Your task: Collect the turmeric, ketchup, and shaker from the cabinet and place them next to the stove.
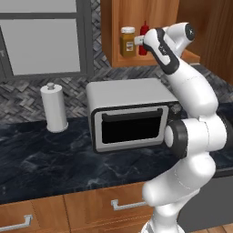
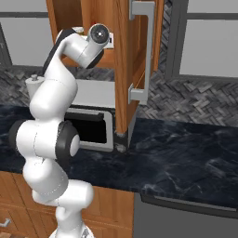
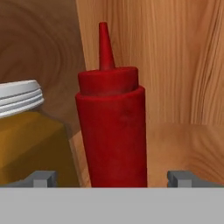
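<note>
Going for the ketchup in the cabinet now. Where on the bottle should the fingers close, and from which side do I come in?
Grip the ketchup on its straight cylindrical body, below the shoulder; the tapered nozzle is probably too slim to hold. Come in level from the cabinet's open front, as the open gripper already faces it. One finger must slip between the bottle and the turmeric close beside it.

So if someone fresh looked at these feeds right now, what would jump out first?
Probably the red ketchup, upright and centred in the hand view, on the cabinet shelf between the open gripper's fingertips. The turmeric jar stands close beside it. Below, the silver toaster oven sits on the dark counter.
</note>
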